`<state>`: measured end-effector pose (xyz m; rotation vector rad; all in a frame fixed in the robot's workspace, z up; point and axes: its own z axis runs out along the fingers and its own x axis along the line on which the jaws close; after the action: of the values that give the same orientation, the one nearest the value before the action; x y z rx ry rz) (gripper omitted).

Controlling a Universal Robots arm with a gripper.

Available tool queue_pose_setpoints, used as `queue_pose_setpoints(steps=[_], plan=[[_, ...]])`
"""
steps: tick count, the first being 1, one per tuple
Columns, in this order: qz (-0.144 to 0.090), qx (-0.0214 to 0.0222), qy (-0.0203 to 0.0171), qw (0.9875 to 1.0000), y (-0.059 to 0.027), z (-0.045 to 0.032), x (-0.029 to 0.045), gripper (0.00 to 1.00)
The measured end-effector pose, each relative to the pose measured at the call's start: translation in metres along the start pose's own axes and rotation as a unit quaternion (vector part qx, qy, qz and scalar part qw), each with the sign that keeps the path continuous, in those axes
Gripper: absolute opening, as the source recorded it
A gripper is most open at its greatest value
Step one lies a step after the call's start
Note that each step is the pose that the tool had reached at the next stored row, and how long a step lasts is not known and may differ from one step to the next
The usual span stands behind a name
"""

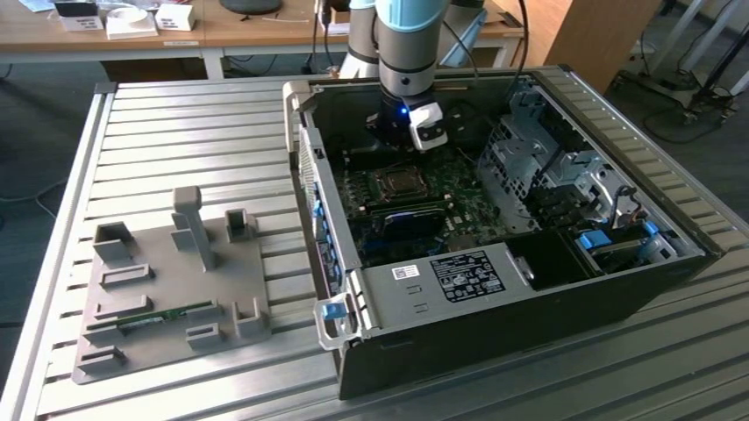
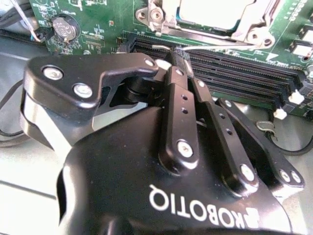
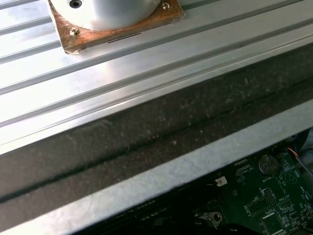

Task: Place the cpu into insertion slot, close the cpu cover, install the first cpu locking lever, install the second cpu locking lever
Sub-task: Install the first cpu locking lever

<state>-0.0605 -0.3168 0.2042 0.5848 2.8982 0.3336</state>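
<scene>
Black gripper (image 2: 180, 55) linkages crowd the lower half of the second wrist view, with the two fingers pressed together into a narrow tip and nothing caught between them. That tip sits near the top centre, over the long black memory slots (image 2: 234, 73) and just short of a thin silvery lever (image 2: 205, 48) running along the lower edge of the socket. Above it the cpu (image 2: 215, 12) already lies in the insertion slot (image 2: 168, 103), its pale metal top framed by the cpu cover (image 2: 156, 19) at the upper edge.

In the exterior view the arm (image 1: 410, 53) reaches down into the open computer case (image 1: 492, 289), upper centre.

As I judge it, the risk is slippage: the closed tip could skid off that thin lever and scrape the memory slots or the green motherboard (image 2: 93, 29), or push the lever without seating it.
</scene>
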Motion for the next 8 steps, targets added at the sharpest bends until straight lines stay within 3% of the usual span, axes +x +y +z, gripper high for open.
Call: queue_pose_setpoints(steps=[8], plan=[[-0.003,0.0121,-0.0048,0.9999,-0.0006,0.0031,0.0004,0.11]])
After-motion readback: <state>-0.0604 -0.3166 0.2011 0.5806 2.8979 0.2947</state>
